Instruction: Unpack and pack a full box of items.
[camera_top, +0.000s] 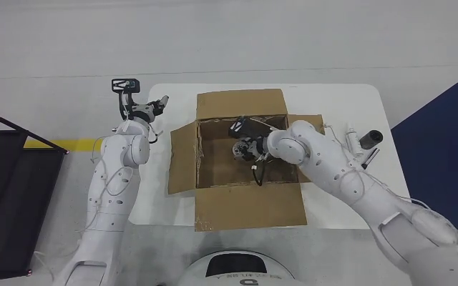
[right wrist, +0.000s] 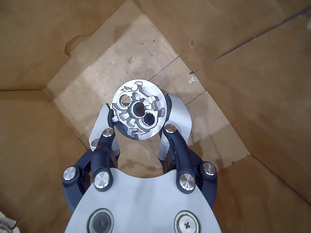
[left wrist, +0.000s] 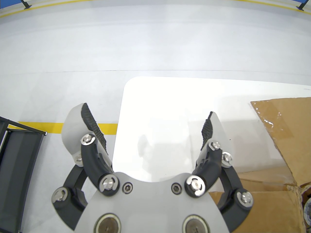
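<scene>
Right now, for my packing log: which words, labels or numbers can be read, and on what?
None can be read.
Cardboard box: plain, no print visible.
Metal disc: no legible marking.
Black cylinder beside the box: too small to tell.

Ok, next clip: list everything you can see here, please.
cardboard box: one, brown, flaps open, mid-table
metal disc: one, silver, with holes, held inside the box
cylinder: one, black, on the table right of the box
white items: count unclear, beside the cylinder
table: one, white, under the box
rack: one, black, on the floor left of the table
left jaws: open, empty, above the table's far-left corner
right jaws: shut on the metal disc inside the box
</scene>
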